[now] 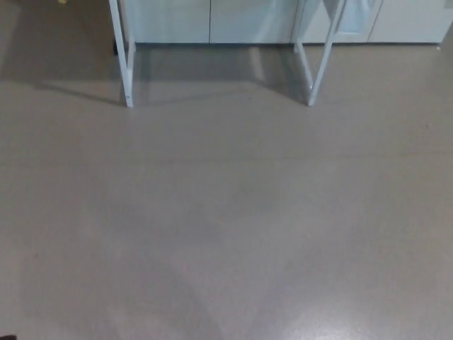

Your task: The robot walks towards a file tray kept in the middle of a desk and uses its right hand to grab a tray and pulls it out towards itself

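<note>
A plain grey-beige floor fills almost the whole head view, smooth and slightly glossy, with a pale sheen of reflected light near the lower right edge and soft, broad shadows spreading across the middle. At the far end stand white legs of the counter — one pair on the left, running straight down to the floor, and another pair on the right, where a slanted leg and a second one meet close to the floor. Each pair throws a darker shadow on the floor beside and behind it. Behind the legs, along the far edge, runs a row of pale cabinet fronts with thin vertical seams between the panels. The top of the counter lies above the upper edge of the picture, so the file tray is out of sight. Of the robot hands, only a dark fingertip of the left one shows, at the bottom left corner — whether they are spread or closed cannot be told.
</note>
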Robot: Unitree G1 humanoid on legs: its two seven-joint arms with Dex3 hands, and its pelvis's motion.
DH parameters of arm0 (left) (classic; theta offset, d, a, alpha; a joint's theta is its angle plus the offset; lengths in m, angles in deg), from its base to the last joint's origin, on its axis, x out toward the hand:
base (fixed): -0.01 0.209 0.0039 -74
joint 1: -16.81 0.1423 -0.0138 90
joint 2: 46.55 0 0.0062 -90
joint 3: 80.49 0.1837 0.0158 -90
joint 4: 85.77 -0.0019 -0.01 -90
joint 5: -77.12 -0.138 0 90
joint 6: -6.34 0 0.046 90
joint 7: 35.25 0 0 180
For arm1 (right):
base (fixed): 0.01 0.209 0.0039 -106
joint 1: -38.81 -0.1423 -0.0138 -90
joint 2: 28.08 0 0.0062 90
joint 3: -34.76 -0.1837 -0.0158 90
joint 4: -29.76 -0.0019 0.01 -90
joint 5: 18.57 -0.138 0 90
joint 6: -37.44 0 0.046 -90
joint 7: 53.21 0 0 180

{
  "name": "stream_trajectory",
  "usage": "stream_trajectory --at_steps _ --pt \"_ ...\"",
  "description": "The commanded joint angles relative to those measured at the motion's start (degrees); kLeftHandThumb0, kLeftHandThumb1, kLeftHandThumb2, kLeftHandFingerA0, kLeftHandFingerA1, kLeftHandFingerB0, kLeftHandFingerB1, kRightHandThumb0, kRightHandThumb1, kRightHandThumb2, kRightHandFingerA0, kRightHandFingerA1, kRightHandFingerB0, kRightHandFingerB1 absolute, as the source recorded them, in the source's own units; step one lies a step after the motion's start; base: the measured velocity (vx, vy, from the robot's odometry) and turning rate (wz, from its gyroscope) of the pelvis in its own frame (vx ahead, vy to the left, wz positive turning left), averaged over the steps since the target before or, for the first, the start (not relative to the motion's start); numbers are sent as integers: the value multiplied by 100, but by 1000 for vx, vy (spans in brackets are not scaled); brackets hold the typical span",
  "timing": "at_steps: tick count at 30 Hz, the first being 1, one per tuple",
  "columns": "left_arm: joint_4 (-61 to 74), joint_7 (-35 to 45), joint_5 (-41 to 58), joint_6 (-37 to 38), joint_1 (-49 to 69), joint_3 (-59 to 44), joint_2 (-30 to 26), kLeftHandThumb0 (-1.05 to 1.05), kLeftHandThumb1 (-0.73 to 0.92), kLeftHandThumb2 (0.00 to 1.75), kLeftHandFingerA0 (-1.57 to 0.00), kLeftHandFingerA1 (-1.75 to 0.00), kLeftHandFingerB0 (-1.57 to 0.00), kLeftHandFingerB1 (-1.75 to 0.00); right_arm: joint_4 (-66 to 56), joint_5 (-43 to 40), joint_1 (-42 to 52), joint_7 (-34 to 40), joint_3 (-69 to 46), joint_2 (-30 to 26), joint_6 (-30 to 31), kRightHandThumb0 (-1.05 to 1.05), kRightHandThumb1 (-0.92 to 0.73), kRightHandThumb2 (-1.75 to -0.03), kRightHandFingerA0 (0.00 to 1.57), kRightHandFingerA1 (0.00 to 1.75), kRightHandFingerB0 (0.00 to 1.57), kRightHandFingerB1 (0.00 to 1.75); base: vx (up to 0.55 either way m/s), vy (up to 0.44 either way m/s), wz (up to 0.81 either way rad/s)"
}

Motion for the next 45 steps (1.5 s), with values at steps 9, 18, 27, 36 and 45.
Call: stream_trajectory --at_steps 9,18,27,36,45 --pt "293 175 151 64 134 -38 43 -48 67 74 -21 -42 -22 -40 123 168 -263 181 74 -194 -61 -49 -76 -63 32 37 23 33 298 -140 12" --pt "607 149 90 -3 403 -45 39 -43 71 61 -27 -36 -26 -35 112 120 -200 157 131 -157 -105 -49 -76 -63 32 37 23 33 323 -95 6" --pt "426 251 267 -80 329 -130 118 -46 68 71 -23 -41 -24 -40 93 186 -166 210 225 -175 -126 -50 -77 -63 32 37 23 33 357 152 -20" --pt "357 144 70 -32 295 -27 26 -45 70 61 -27 -37 -27 -35 104 207 -212 270 260 -143 -79 -54 -75 -62 33 38 25 33 283 -2 10" --pt "502 -41 -141 -10 455 79 -17 -51 68 60 -30 -38 -30 -36 98 175 -129 214 303 -141 -71 -52 -76 -62 31 37 24 34 329 -178 22"
